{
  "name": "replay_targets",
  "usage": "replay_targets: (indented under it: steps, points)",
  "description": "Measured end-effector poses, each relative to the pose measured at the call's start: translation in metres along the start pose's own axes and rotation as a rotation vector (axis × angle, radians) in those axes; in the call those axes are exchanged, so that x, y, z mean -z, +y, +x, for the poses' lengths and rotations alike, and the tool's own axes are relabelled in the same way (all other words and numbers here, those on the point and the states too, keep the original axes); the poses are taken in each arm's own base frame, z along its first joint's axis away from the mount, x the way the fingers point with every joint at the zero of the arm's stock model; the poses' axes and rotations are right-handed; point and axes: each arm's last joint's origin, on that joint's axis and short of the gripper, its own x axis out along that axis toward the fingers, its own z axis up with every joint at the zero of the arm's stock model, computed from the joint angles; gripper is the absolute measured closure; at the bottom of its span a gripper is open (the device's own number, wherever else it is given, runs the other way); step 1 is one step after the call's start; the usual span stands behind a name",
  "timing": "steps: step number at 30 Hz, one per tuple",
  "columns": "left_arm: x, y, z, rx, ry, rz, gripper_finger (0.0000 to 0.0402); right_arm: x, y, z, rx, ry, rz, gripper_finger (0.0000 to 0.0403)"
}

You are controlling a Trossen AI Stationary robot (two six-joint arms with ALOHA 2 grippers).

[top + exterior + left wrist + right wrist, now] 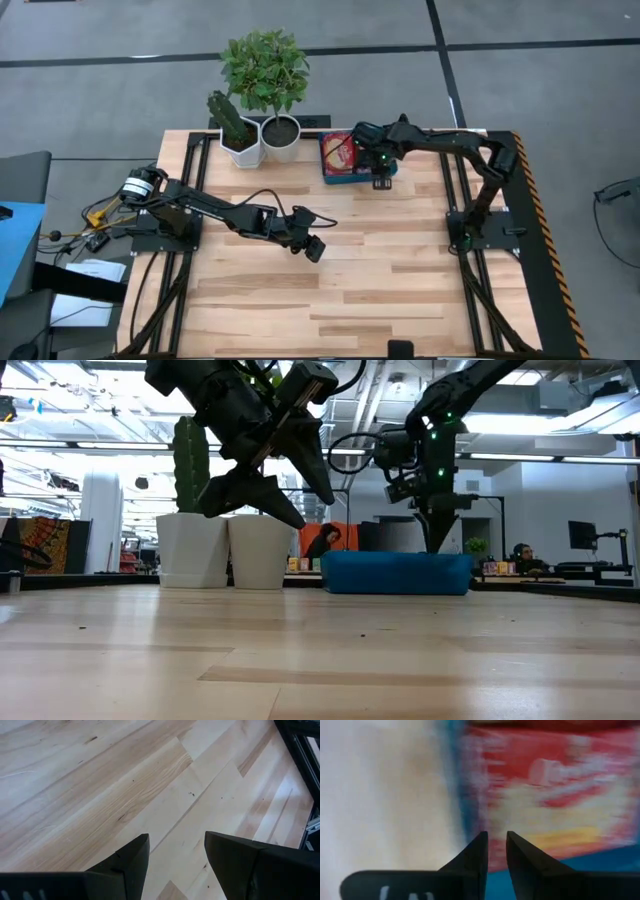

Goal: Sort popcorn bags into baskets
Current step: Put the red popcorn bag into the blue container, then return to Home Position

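— Where's the tray sitting?
— The basket (pixel 358 176) lies at the table's (pixel 400 290) far edge, right of centre, with popcorn bags (pixel 340 153) lying in it.
— And the arms?
— The right gripper (pixel 382 180) hangs over the basket's right near corner. The left gripper (pixel 313 247) hovers above bare boards mid-table, nearer and to the left.
— Anything else back there?
— Two plant pots, side by side, left of the basket: cactus pot (pixel 241 148) on the left, leafy plant pot (pixel 281 137) on the right.
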Motion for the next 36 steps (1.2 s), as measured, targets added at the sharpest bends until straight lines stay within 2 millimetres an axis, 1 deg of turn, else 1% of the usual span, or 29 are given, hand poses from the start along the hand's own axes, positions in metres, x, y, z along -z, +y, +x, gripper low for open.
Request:
replay_targets:
  steps: [3, 5, 7, 10, 13, 15, 17, 19, 23, 27, 29, 31, 32, 34, 36]
  points:
    - [-0.001, 0.001, 0.000, -0.007, -0.009, -0.001, 0.0219, -0.004, -0.005, 0.001, 0.115, 0.014, -0.011, 0.0312]
    - [-0.001, 0.001, 0.000, -0.012, -0.018, -0.002, 0.0219, -0.004, -0.011, -0.004, 0.176, 0.020, -0.017, 0.0312]
    - [-0.001, 0.001, 0.000, -0.015, -0.024, -0.002, 0.0219, -0.004, -0.013, -0.004, 0.179, 0.022, -0.016, 0.0312]
    - [-0.001, 0.001, 0.000, -0.011, -0.017, 0.004, 0.0219, -0.003, -0.011, -0.006, 0.150, 0.012, -0.005, 0.0312]
    - [-0.004, -0.001, -0.006, 0.008, -0.011, 0.036, 0.0219, 0.002, -0.010, -0.025, 0.133, -0.052, 0.025, 0.0312]
    - [-0.010, -0.006, -0.016, 0.044, -0.034, 0.061, 0.0219, 0.006, -0.007, -0.042, 0.136, -0.096, 0.036, 0.0312]
    - [-0.018, -0.012, -0.031, 0.083, -0.078, 0.095, 0.0219, 0.013, -0.003, -0.062, 0.126, -0.154, 0.051, 0.0312]
    - [-0.027, -0.018, -0.053, 0.119, -0.155, 0.148, 0.0219, 0.024, 0.002, -0.087, 0.097, -0.253, 0.075, 0.0312]
    - [-0.046, -0.030, -0.106, 0.185, -0.353, 0.271, 0.0219, 0.050, 0.014, -0.137, 0.033, -0.470, 0.189, 0.0311]
    - [-0.056, -0.032, -0.153, 0.225, -0.481, 0.416, 0.0219, 0.083, 0.033, -0.179, 0.002, -0.605, 0.325, 0.0311]
    - [-0.058, -0.030, -0.171, 0.233, -0.518, 0.476, 0.0219, 0.101, 0.043, -0.191, -0.034, -0.629, 0.392, 0.0311]
    - [-0.060, -0.031, -0.186, 0.313, -0.523, 0.410, 0.0219, 0.117, 0.055, -0.201, -0.099, -0.697, 0.427, 0.0311]
    - [-0.058, -0.031, -0.193, 0.349, -0.510, 0.447, 0.0219, 0.123, 0.061, -0.207, -0.127, -0.782, 0.404, 0.0311]
    - [-0.054, -0.036, -0.205, 0.478, -0.505, 0.613, 0.0219, 0.133, 0.074, -0.213, -0.170, -0.981, 0.355, 0.0310]
    - [-0.046, -0.036, -0.215, 0.609, -0.530, 0.734, 0.0219, 0.143, 0.087, -0.209, -0.220, -1.140, 0.327, 0.0310]
